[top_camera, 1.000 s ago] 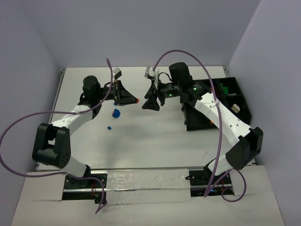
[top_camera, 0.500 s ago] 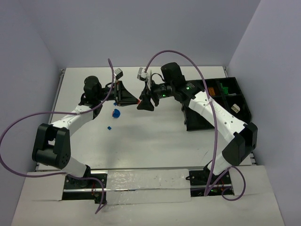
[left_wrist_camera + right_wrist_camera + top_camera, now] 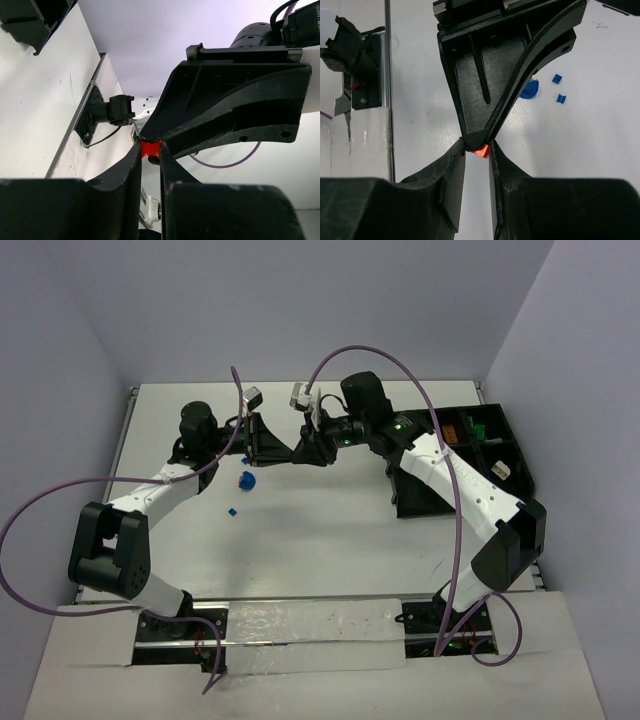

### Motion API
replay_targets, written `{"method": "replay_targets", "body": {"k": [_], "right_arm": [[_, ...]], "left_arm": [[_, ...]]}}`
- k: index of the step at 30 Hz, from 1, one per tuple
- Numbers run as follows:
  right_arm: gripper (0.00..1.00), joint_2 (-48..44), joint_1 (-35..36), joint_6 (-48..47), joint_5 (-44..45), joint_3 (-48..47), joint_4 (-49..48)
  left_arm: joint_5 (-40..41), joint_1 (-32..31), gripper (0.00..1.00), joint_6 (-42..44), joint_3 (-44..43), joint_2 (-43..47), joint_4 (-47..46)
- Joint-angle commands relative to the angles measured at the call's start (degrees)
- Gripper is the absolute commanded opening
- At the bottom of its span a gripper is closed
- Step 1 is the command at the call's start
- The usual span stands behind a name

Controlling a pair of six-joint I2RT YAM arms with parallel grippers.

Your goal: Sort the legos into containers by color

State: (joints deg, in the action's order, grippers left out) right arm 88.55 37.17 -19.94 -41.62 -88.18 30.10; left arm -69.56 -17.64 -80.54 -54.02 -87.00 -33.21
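Sorting looks well under way but unfinished. The tray (image 3: 412,498) at 3 o'clock on the surface (image 3: 330,550) already holds some pieces, among them a green piece (image 3: 481,428) and an orange piece (image 3: 450,432) in separate compartments. A rounded blue piece (image 3: 246,480) and a small blue brick (image 3: 232,510) lie loose at about 9 o'clock and are not yet sorted.

The orange brick (image 3: 150,148) is in the air near 12 o'clock, above the surface and well apart from the tray. The left claw (image 3: 149,159) pinches it at the very tips. The right claw (image 3: 477,152) faces it tip to tip, its fingers close on either side of the brick. They now grip it too. This looks like a handover toward the tray side.

In the right wrist view the brick's longer side seems to run roughly 9 to 3 o'clock, across the finger gap. It is too small to say which face points up.
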Motion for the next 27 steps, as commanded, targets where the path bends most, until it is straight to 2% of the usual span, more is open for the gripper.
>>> {"method": "replay_targets", "body": {"k": [1,2,6,8,9,10,11,12,14,15,17,21,23,24,27], "right_arm": [[0.10,0.1,0.6,0.1,-0.3,-2.5,-1.9],[0.06,0.1,0.6,-0.1,-0.3,-2.3,-1.8],[0.00,-0.1,0.6,-0.7,0.1,-1.9,-1.6],[0.00,-0.3,0.6,-1.0,0.1,-1.5,-1.3],[0.00,-0.5,0.6,-1.0,0.1,-1.4,-1.2],[0.00,-0.6,0.6,-1.1,0.2,-1.3,-1.1],[0.00,-0.8,0.6,-1.2,0.2,-1.3,-0.9],[0.00,-0.8,0.6,-1.3,0.2,-1.2,-0.8],[0.00,-1.0,0.5,-1.5,0.3,-1.0,-0.7],[0.00,-1.1,0.5,-1.6,0.4,-0.6,-0.5],[0.00,-1.5,0.5,-1.7,0.5,0.2,-0.4],[0.00,-2.2,-0.1,-1.7,0.8,1.8,-0.2],[0.00,-3.2,-2.3,-1.1,0.4,4.1,-0.2],[0.00,-3.8,-3.5,-0.9,0.3,5.8,-0.1],[0.00,-7.9,-11.3,-1.4,1.6,10.6,1.3]], "left_arm": [[0.1,-0.4,0.01,1.1,-0.5,1.1,-1.4],[0.1,-0.4,0.03,0.9,-0.5,1.0,-1.5],[-0.1,-0.3,0.05,0.1,-0.5,0.9,-2.6],[-0.2,-0.1,0.06,-0.2,-0.6,0.7,-2.9],[-0.3,0.1,0.09,-0.2,-0.6,0.6,-3.0],[-0.2,0.2,0.18,-0.2,-0.6,0.6,-3.1],[-0.1,0.4,0.32,-0.2,-0.5,0.5,-3.0],[0.1,0.7,0.56,-0.2,-0.4,0.5,-2.9],[0.5,1.1,0.74,0.2,-0.1,0.6,-1.8],[1.1,1.8,0.87,1.1,0.0,0.7,-1.0],[1.4,2.6,0.98,1.3,0.4,0.8,-0.8],[2.0,4.9,0.99,2.0,0.7,0.9,-0.6],[2.5,6.8,0.99,7.2,-1.0,1.5,3.7],[3.2,7.4,0.99,11.0,-2.3,1.7,11.5],[14.2,8.1,0.99,39.8,-13.4,2.3,39.0]]}}
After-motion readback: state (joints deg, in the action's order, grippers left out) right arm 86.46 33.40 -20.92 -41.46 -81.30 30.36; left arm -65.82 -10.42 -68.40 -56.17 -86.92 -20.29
